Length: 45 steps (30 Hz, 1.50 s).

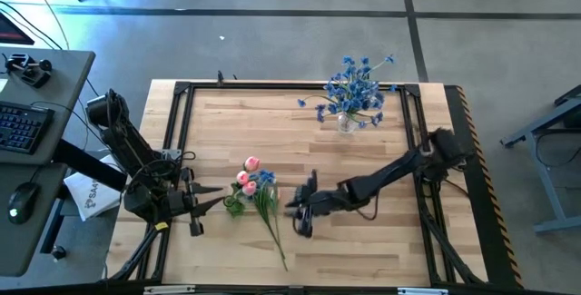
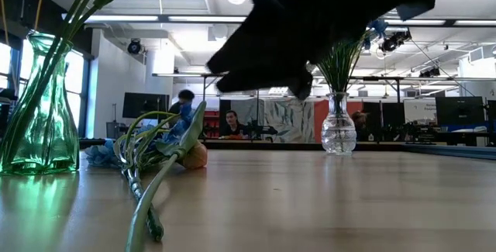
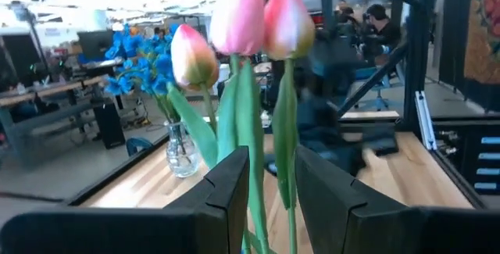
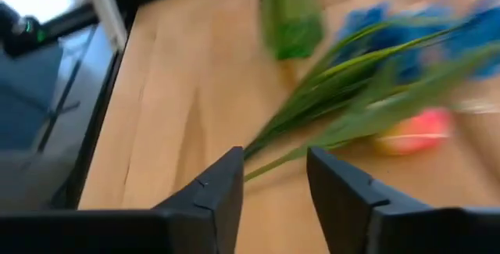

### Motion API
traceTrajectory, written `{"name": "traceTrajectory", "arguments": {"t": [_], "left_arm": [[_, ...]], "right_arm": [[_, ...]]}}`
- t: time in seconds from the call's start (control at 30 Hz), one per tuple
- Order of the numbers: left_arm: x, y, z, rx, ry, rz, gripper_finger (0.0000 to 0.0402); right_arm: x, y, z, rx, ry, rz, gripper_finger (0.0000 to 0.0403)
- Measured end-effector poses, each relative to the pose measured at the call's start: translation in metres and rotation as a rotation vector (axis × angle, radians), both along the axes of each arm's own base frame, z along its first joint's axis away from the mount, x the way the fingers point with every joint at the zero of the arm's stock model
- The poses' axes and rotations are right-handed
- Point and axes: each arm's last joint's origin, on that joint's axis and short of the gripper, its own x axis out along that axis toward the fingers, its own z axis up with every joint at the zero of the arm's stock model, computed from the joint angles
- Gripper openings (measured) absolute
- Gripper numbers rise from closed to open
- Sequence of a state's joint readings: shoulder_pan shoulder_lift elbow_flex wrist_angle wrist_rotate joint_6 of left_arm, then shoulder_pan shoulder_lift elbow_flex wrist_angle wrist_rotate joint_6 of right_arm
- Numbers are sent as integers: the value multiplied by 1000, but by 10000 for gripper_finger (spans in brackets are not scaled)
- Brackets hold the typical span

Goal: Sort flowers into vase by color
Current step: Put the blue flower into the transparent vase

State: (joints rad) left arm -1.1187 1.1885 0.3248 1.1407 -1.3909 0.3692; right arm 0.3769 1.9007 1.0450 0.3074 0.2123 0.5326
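Note:
Three pink tulips (image 3: pixel 242 19) stand upright, their stems running between my left gripper's (image 3: pixel 272 177) fingers, in the green vase (image 1: pixel 234 207) at the table's near left. The low view shows stems standing in that green vase (image 2: pixel 39 120). A bundle of blue sprays (image 1: pixel 264 180) and a pink bud (image 4: pixel 414 133) lies flat on the table, long stems (image 1: pixel 275 227) pointing to the near edge. My right gripper (image 1: pixel 304 211) is open and hovers just right of those stems (image 4: pixel 312 121), touching nothing. A clear vase (image 1: pixel 346 122) at the far side holds blue flowers (image 1: pixel 354 86). My left gripper is part open, with the tulips' green stems (image 3: pixel 258 195) between its two fingers, well below the heads. It comes in level from the table's left, fingers across the stems. The tulips stand upright above the fingers. The fingers hide the stems' lower ends.
A black frame (image 1: pixel 182 132) rims the wooden table. The clear vase (image 2: pixel 339 132) stands far right of the lying bundle (image 2: pixel 155 155). Bare wood lies at the middle and near right. A desk with a keyboard (image 1: pixel 23 122) is off the left. People sit in the room behind (image 2: pixel 230 124).

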Motion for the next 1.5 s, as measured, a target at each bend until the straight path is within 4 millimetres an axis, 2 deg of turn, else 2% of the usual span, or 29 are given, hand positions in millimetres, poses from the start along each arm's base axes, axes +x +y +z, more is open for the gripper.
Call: {"name": "traceTrajectory", "arguments": {"t": [0.13, 0.3, 0.37, 0.5, 0.7, 0.87, 1.07, 1.1, 1.23, 1.33, 1.5], "left_arm": [[1, 2, 0, -69, -13, 35, 94], [4, 4, 0, -133, -32, 57, 94], [5, 5, 0, -149, -38, 62, 94], [6, 5, 0, -157, -41, 67, 94], [6, 5, 0, -155, -41, 65, 94], [6, 5, -1, -151, -38, 65, 94], [6, 5, -4, -133, -27, 64, 94], [6, 4, -4, -134, -26, 64, 94], [6, 4, -4, -133, -25, 64, 94], [6, 4, -4, -130, -24, 63, 94], [7, 4, -6, -112, -15, 64, 94]], "right_arm": [[27, 22, -17, -32, 29, 61, 158], [66, 38, -24, -75, 125, 56, 162], [79, 40, -25, -105, 201, -1, 162], [94, 40, -27, -162, 363, -136, 162], [111, 43, -36, -147, 418, -138, 162], [107, 40, -37, -167, 482, -184, 130], [96, 38, -30, -198, 559, -199, 20], [94, 39, -28, -205, 567, -194, 12], [79, 46, -19, -259, 625, -202, 14], [62, 56, -6, -305, 668, -239, 5], [26, 82, 16, -348, 716, -287, 4]]}}
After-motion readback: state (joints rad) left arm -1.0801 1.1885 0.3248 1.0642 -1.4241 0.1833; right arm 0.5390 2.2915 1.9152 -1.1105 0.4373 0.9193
